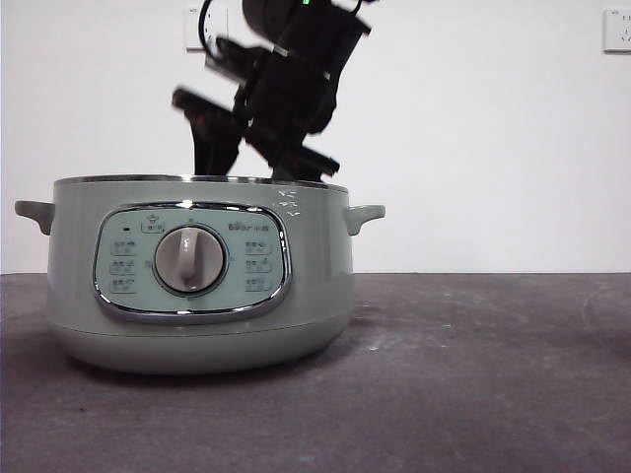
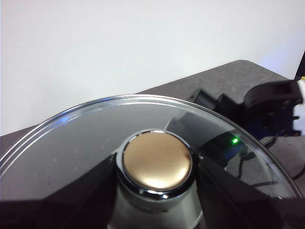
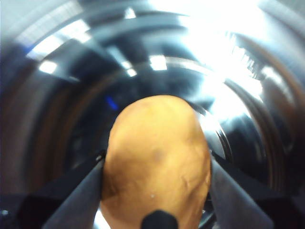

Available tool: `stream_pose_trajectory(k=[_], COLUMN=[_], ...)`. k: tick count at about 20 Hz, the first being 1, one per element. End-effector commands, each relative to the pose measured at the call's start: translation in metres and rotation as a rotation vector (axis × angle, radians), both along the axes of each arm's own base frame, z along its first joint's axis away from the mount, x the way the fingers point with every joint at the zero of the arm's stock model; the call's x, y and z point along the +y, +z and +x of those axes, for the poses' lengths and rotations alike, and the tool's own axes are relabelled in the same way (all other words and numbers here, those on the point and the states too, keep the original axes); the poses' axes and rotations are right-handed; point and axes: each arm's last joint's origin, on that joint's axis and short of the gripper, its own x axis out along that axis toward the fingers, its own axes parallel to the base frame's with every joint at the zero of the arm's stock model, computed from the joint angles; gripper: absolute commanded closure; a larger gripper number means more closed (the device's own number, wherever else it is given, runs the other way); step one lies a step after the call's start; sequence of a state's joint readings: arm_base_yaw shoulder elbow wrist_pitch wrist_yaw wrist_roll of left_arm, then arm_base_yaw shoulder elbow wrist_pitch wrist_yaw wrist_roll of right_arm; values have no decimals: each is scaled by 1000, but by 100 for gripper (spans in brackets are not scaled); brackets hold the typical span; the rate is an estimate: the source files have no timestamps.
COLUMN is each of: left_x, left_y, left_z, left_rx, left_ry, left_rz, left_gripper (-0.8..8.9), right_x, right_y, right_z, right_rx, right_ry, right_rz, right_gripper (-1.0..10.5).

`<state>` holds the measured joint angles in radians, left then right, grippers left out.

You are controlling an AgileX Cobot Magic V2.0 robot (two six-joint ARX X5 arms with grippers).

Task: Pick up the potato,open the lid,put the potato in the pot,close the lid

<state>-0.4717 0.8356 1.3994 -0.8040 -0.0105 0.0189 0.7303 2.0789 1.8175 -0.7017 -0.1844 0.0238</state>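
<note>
I see the pot [image 1: 202, 271] on the dark table [image 1: 473, 374], left of center in the front view, w/ no lid on it: rim is bare. From this low angle I can't see inside at all. The right wrist view fills that gap: shiny metal inner wall, blurred, w/ bright glare, and the potato [image 3: 156, 160] in front of it. I can't tell from that view whether the potato touches the pot's floor.

Right gripper [image 3: 157, 191] is closed on the potato, one dark jaw on each side of it. In the front view this arm comes down from the top edge, big, dark and motion-blurred, w/ its tip dipping behind the pot's rim; potato itself is hidden there.

Left gripper [image 2: 155, 214] clamps the knob [image 2: 157, 161] of the lid [image 2: 86, 138], jaws dark on both sides of the knob. Lid is off the pot, held up in the air, w/ wall and table edge behind it. Only the left wrist view shows lid and left gripper; front view has neither. Through and past the glass I also see the other arm, black w/ a green LED.

Potato: orange-brown, oval, smooth matte skin w/ a few faint dimples. Lid: clear glass, chrome rim; knob top reads gold-tan here on a pale base. Pot: pale sage green, two small side handles, chrome-framed panel w/ round dial [image 1: 190, 260].
</note>
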Motion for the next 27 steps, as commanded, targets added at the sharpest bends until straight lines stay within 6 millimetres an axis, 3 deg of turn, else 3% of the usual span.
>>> stream_pose_trajectory(k=[1,9,10,13,17,22,25,27], left_x=[3,3,3,3,3,3,3,3], left_y=[10,10,10,10,10,10,10,11], left_z=[-6,-6,-6,-5,-5,-5,-5,-5], left_rx=[-73,-76,-75,-76,-76,-77,-78,-84], left_ry=[-5,-5,-3,12,13,13,13,14], left_rz=[-25,-26,-25,-23,-23,-23,-23,-26], left_gripper=[822,822,822,822,822,822,822,822], right_x=[6,11,13,16,17,14,3,-15], right_y=[-10,-38,-38,-35,-33,-15,14,43], right_z=[1,1,0,-1,-3,-6,-16,-27], right_rx=[-27,-6,-18,-24,-24,-50,-70,-66], right_ry=[27,77,83,86,83,73,66,55], right_rz=[-49,-165,-169,-162,-156,-127,-113,-117], right_gripper=[959,954,923,591,549,506,507,509])
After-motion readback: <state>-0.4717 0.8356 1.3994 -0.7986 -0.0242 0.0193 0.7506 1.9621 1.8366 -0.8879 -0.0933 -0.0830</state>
